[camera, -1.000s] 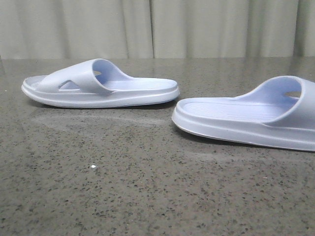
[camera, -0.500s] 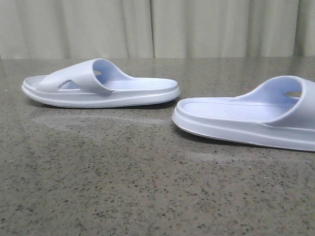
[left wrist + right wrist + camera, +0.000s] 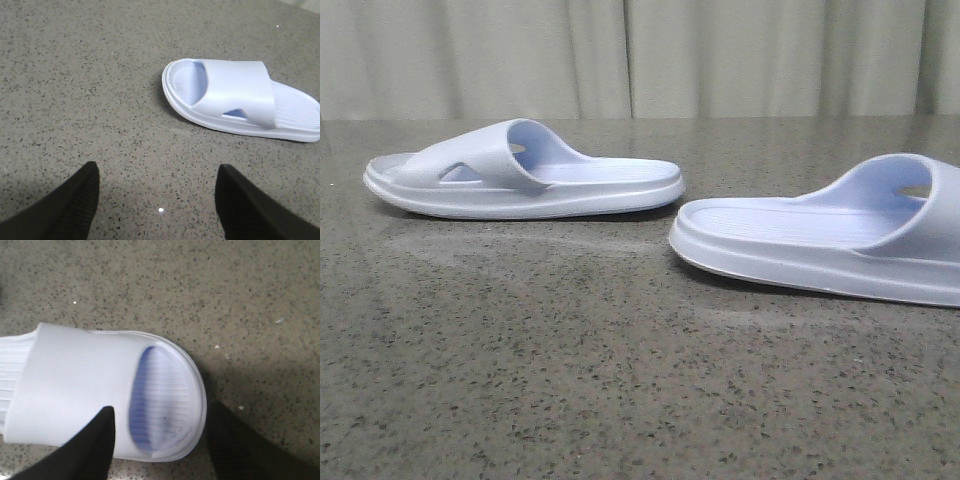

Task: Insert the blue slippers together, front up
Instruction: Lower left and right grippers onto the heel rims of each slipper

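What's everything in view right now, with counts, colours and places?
slippers: 2, pale lavender-blue, both soles-down on the table and apart; left slipper toe pointing left, right slipper toe pointing right and cut off by the front view's edge
table: 1, dark speckled stone
curtain: pale, behind the table
left gripper: black, open, short of the left slipper, empty
right gripper: black, open, fingers either side of the right slipper's toe end

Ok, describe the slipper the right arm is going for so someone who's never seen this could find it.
On the speckled grey stone table, look to the right side, nearer the camera. That slipper points its toe off the right edge, heel toward centre, and the right gripper has its fingers either side of its toe; the other slipper lies farther back left.
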